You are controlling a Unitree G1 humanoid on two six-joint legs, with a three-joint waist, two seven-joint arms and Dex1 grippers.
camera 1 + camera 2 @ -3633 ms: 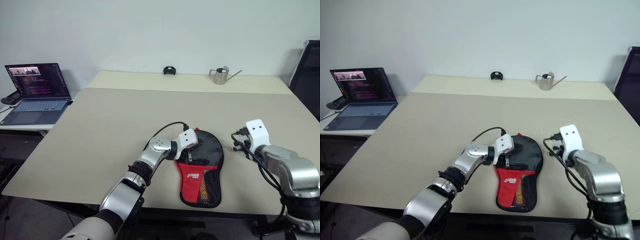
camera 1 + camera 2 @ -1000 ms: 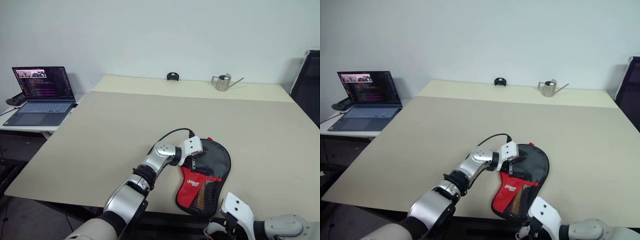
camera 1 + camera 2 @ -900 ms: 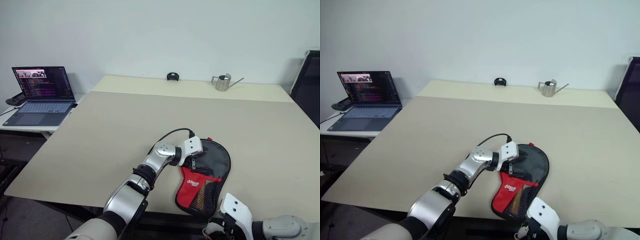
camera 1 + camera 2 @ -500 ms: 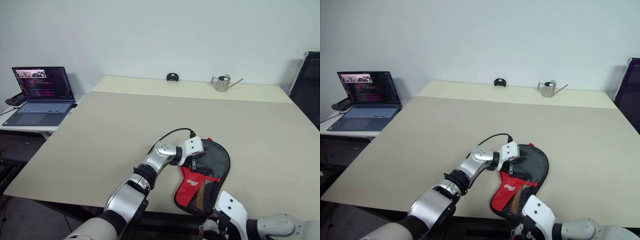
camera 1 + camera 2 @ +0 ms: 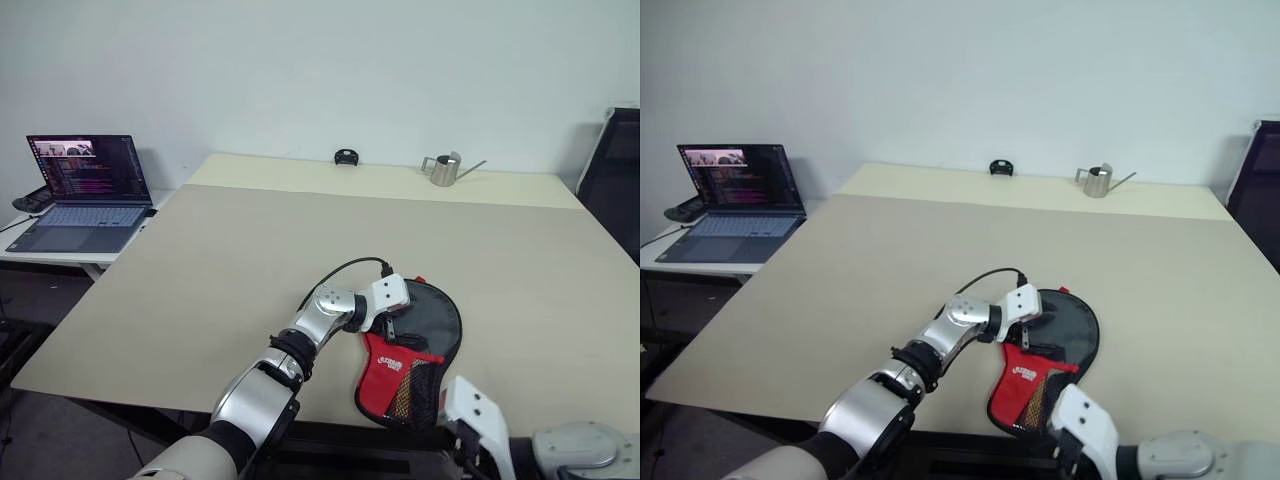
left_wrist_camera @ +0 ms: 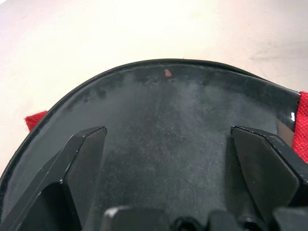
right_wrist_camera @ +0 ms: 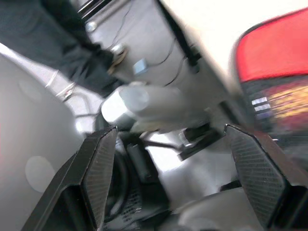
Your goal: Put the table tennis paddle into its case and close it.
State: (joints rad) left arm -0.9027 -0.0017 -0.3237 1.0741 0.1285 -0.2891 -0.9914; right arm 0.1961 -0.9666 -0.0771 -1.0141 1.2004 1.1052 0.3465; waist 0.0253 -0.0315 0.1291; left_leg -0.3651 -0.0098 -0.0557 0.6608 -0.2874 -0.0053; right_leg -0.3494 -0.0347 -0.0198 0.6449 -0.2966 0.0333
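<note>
Black fabric case [image 5: 415, 345] lying on the tabletop [image 5: 250, 260]; pinning it flat with spread left fingers [image 6: 82, 159], drawing empty, spread right fingers [image 7: 250, 168] away from the zipper, easing steadily along.

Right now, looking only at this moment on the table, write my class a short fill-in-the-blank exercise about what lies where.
1. The case is black at its round end and ____ at its narrow end.
2. The left gripper rests on the case with its fingers ____.
3. At the table's far edge stands a small metal ____ can.
4. Left of the table, an open ____ shows a lit screen.

Missing words: red; open; watering; laptop
</note>
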